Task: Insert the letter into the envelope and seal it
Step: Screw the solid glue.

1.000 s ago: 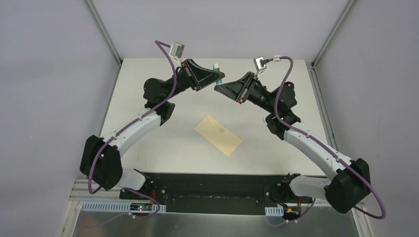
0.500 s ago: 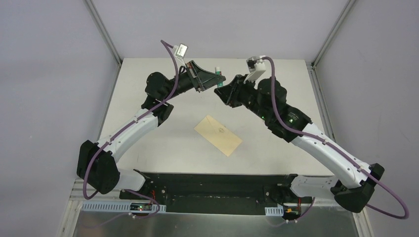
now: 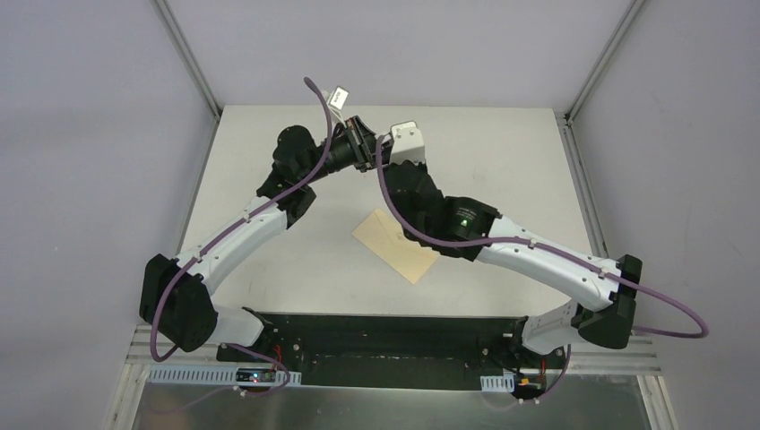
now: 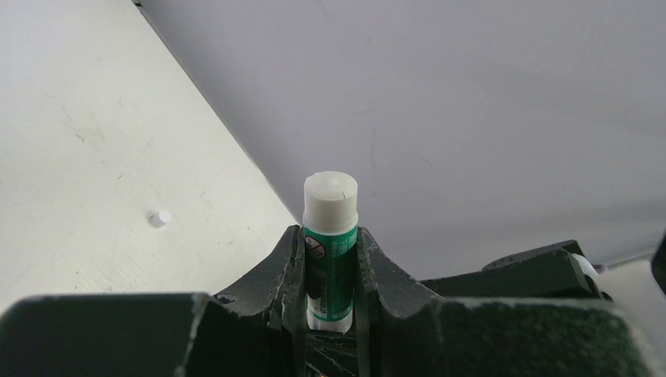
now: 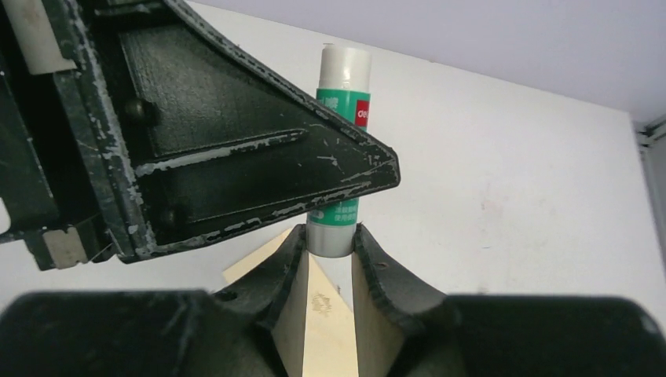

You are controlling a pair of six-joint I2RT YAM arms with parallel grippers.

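Note:
The yellow-tan envelope (image 3: pixel 399 255) lies flat mid-table, its right long edge partly hidden under my right arm. It also shows below my fingers in the right wrist view (image 5: pixel 318 338), with its pointed flap folded down. The letter is not in view. My left gripper (image 4: pixel 330 251) is shut on a white-green glue tube (image 4: pixel 331 220) and holds it in the air above the far part of the table (image 3: pixel 361 145). My right gripper (image 5: pixel 330 236) meets it there, its fingertips closed round the tube's grey near end (image 5: pixel 339 118).
A small white bit (image 4: pixel 159 217) lies on the white table (image 3: pixel 269 260) near the back wall. Grey walls and metal posts bound the table at the back and sides. The black base plate (image 3: pixel 385 327) runs along the near edge.
My right arm has swung left and turned over the envelope, its gripper staying on the tube's end. My left gripper has moved slightly down, still holding the tube.

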